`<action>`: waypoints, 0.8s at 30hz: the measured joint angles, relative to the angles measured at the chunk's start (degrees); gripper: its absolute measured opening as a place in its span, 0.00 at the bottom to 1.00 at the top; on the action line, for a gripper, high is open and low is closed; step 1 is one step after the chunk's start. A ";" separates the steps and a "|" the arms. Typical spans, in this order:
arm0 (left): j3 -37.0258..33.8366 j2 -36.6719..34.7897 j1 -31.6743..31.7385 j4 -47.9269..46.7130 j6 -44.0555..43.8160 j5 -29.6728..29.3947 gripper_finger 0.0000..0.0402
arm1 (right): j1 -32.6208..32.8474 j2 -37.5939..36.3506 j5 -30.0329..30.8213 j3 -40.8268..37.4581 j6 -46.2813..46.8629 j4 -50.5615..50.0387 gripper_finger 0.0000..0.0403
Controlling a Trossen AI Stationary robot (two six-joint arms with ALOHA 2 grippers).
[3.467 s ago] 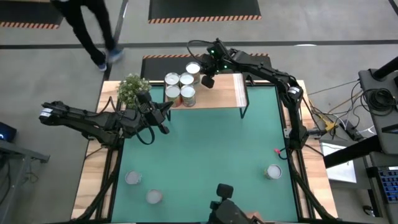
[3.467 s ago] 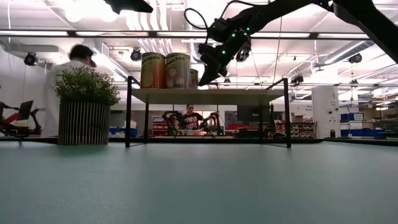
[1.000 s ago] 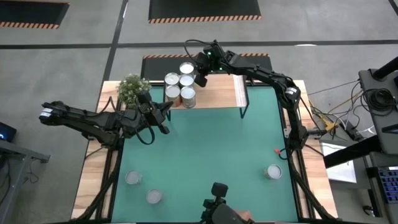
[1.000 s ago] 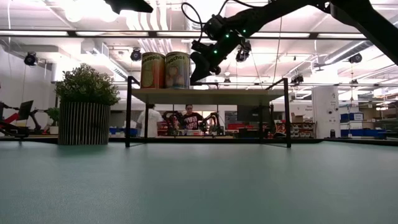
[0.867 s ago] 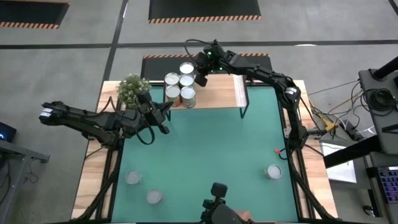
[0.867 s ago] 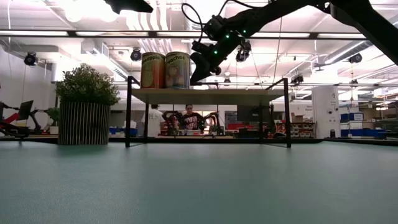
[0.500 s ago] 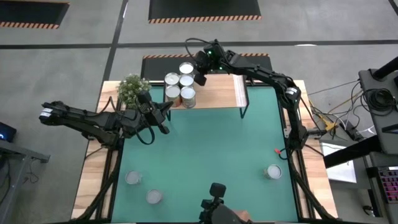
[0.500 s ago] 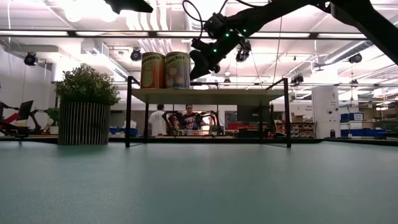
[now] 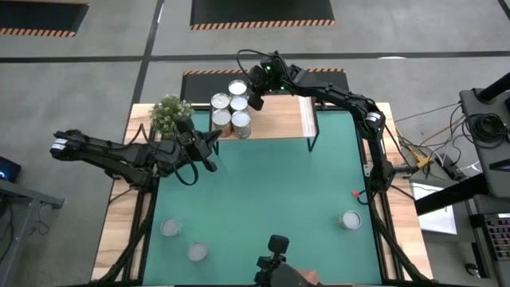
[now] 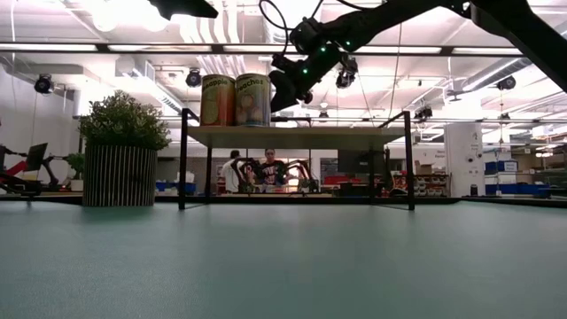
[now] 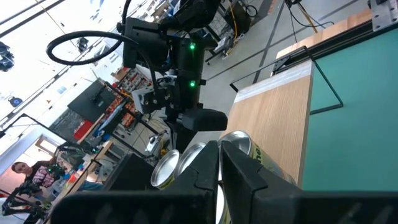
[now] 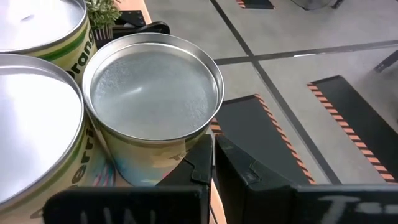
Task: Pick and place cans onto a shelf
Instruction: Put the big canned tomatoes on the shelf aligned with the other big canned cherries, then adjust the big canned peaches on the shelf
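Seen from above, a green desk (image 9: 263, 191) carries a wooden shelf (image 9: 279, 115) at its far edge. Five cans (image 9: 231, 104) stand clustered on the shelf's left end. The right claw (image 9: 256, 101), fingers pressed together and holding nothing, sits just beside the rearmost can (image 12: 152, 109). The left claw (image 9: 209, 151), also closed and empty, waits near a plant (image 9: 169, 113). Three more cans (image 9: 185, 241) stand on the desk's near side.

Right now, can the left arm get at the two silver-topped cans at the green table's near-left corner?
Probably yes. The left gripper, shut and empty, sits by the shelf; bare green table lies between it and the two cans.
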 joint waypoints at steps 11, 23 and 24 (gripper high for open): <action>0.00 0.00 0.00 -0.02 0.00 0.00 0.00 | 0.00 -0.70 0.48 0.00 0.50 -0.94 0.02; 0.00 0.00 -0.01 -1.09 -0.44 0.00 0.00 | 1.66 -9.42 0.13 0.00 0.52 -19.44 0.02; 0.00 0.00 -0.01 -1.14 -0.44 0.00 0.00 | 1.89 -9.94 -0.38 -0.02 0.48 -21.70 0.02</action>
